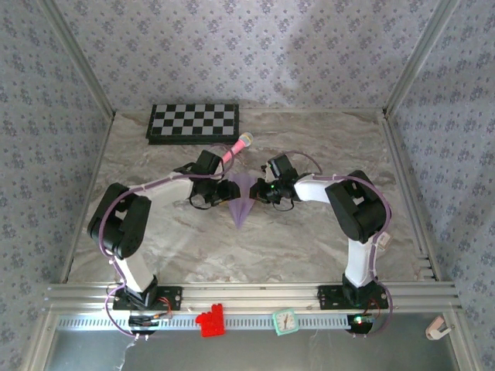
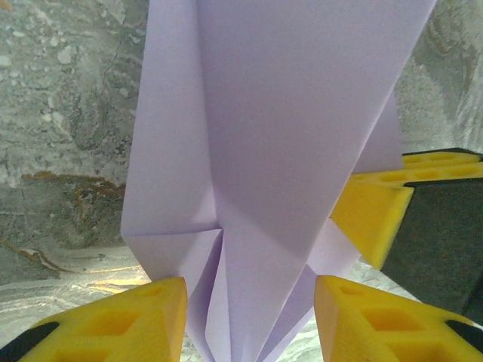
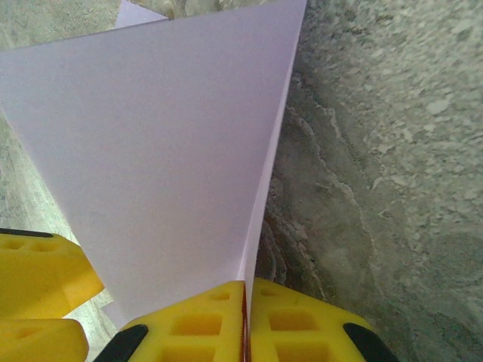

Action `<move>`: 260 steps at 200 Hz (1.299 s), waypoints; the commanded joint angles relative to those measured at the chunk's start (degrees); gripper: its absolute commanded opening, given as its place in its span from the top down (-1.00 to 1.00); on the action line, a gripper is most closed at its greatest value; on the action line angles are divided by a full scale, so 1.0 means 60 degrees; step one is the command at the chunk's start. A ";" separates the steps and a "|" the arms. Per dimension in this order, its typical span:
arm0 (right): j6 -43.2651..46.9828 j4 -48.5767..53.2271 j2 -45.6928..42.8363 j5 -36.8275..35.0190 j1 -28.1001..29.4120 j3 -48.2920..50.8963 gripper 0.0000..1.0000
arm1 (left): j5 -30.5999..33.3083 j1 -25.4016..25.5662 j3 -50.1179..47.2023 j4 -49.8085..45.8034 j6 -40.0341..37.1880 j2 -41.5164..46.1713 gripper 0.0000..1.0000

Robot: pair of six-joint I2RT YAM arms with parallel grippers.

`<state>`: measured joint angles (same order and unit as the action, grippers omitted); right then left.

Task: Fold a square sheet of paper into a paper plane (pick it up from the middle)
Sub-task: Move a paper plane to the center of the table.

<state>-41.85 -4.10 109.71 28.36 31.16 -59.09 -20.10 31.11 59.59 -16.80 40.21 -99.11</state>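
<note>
The square sheet of paper is folded into a slim pale-lavender paper plane point(image 1: 241, 201) with its sharp tip towards the near edge. It sits mid-table between both grippers. My right gripper point(image 1: 264, 191) is shut on the plane's folded edge point(image 3: 189, 151), with the yellow fingertips point(image 3: 200, 324) pressed together on the paper. My left gripper point(image 1: 220, 189) is open on the other side. Its yellow fingers point(image 2: 113, 324) stand wide apart, and the plane's folds point(image 2: 264, 151) hang loose in the gap. The right gripper's yellow fingers point(image 2: 373, 215) show beyond the paper.
A black-and-white checkered board point(image 1: 193, 122) lies at the back of the marble table point(image 1: 325, 247). A pink toy microphone point(image 1: 238, 147) lies just behind the left gripper. A red brick point(image 1: 209, 321) and a small clock point(image 1: 285, 321) sit on the front rail. Patterned walls close in three sides.
</note>
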 commanded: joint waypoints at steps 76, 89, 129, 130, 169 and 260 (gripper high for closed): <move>-0.0131 0.0151 0.0100 0.0115 0.0070 -0.0215 0.80 | -0.0518 0.0571 -0.0182 -0.0234 0.0621 -0.0078 0.02; -0.0130 0.0141 0.0106 0.0125 0.0093 -0.0220 0.79 | -0.0439 0.0677 -0.0143 -0.0239 0.0627 -0.0132 0.02; -0.0159 0.0151 0.0128 0.0123 0.0113 -0.0258 0.79 | -0.0137 0.0921 0.0161 -0.0482 0.0529 -0.0513 0.02; -0.0152 0.0153 0.0128 0.0122 0.0111 -0.0259 0.79 | -0.0144 0.0929 0.0168 -0.0482 0.0525 -0.0522 0.02; -0.0172 0.0167 0.0157 0.0124 0.0134 -0.0271 0.79 | 0.0104 0.0981 0.0610 -0.0855 0.0265 -0.0880 0.02; -0.0215 0.0255 0.0093 0.0149 0.0132 -0.0288 0.67 | 0.0753 0.1054 0.1028 -0.1465 -0.0119 -0.1173 0.25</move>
<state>-42.59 -4.08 109.93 28.34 31.70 -59.20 -17.45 36.88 63.83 -22.65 41.30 -105.27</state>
